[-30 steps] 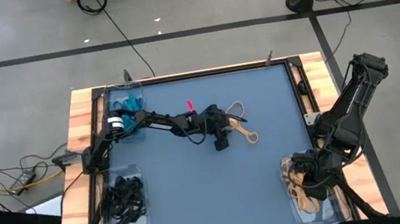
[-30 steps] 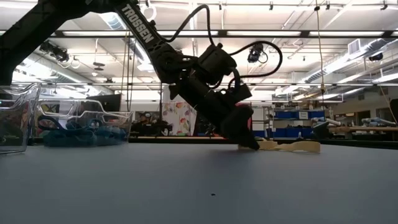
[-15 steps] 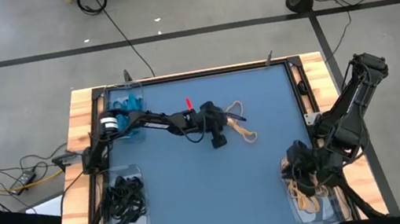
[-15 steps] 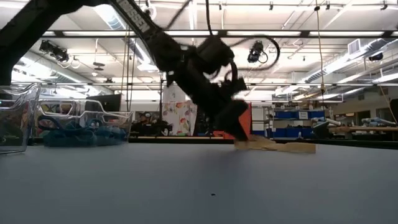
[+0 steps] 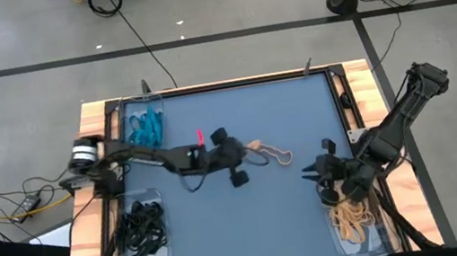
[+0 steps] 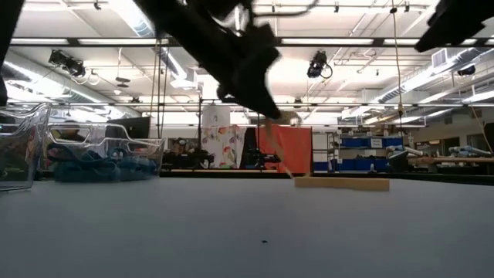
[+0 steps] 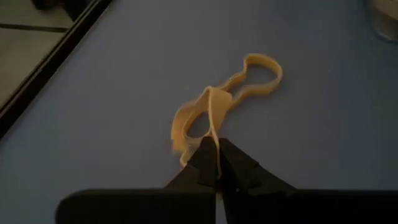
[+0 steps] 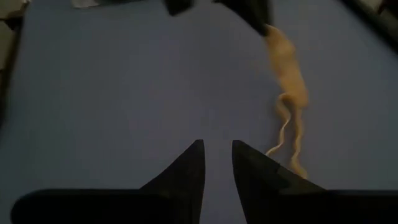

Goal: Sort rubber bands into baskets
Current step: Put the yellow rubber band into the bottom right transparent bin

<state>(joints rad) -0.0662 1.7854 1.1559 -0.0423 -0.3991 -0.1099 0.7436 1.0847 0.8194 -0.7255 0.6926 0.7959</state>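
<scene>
My left gripper point(image 5: 246, 149) is mid-table, shut on a tan rubber band point(image 5: 270, 153), perhaps two tangled together. In the left wrist view the gripper point(image 7: 215, 157) sits at the band's near end. My right gripper point(image 8: 216, 155) hovers open with nothing between its fingers, in the high view point(image 5: 315, 169) just left of the basket point(image 5: 343, 240) holding tan bands. Two more baskets stand at the table's left: one with teal bands point(image 5: 145, 127) at the far side, one with black bands point(image 5: 139, 230) at the near side. My left gripper pinches a raised fold of the tan band point(image 7: 212, 127) at the end nearest it, between its two shut fingers. The fingers slant down from the table's left. That end is lifted; the band slopes down, and its far loop point(image 7: 263, 66) lies on the table point(image 6: 340, 183).
The blue table top point(image 5: 252, 224) lies bare between the arms except for the tan band. A small red piece point(image 5: 200, 137) shows beside the left arm. Wooden frame rails point(image 5: 88, 131) edge the table, with cables on the floor to the left.
My left gripper has shut on the tan band, then risen and drawn back toward the table's left edge. The band's near end has lifted and the whole band has slid left; its far end stays on the table. My right gripper has left the tan basket, moving toward the table's middle.
</scene>
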